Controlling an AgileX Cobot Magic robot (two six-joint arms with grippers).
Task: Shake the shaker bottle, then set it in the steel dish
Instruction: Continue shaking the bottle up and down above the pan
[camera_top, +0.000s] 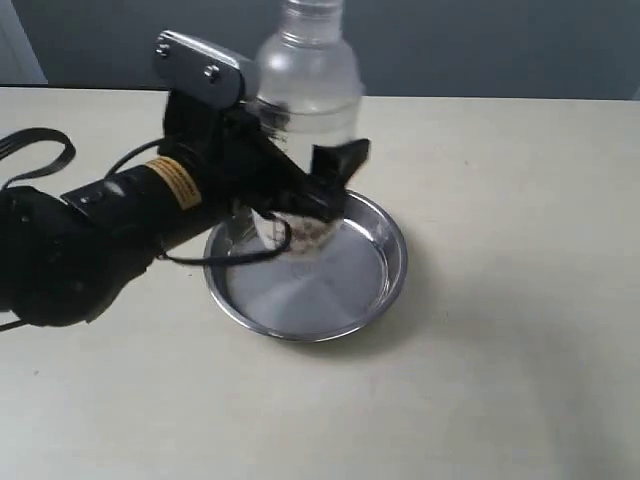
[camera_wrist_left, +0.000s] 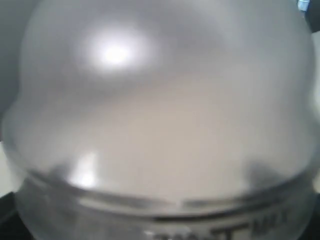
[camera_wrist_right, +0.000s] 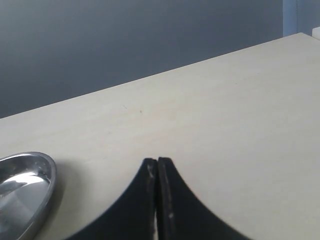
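The clear shaker bottle (camera_top: 308, 85) stands upright over the back part of the steel dish (camera_top: 330, 295), with brownish grains in its lower end. Whether its base touches the dish I cannot tell. My left gripper (camera_top: 322, 185) is shut on the bottle's lower body, one black finger on each side. In the left wrist view the bottle's blurred domed shoulder (camera_wrist_left: 160, 115) fills the picture and hides the fingers. My right gripper (camera_wrist_right: 157, 162) is shut with nothing in it, well above bare table, and the dish's rim (camera_wrist_right: 47, 180) shows beside it.
The beige table (camera_top: 500, 330) stretches wide around the dish. A black cable loop (camera_top: 40, 150) lies at the far left behind the left arm. A grey wall (camera_wrist_right: 125, 40) backs the table's far edge.
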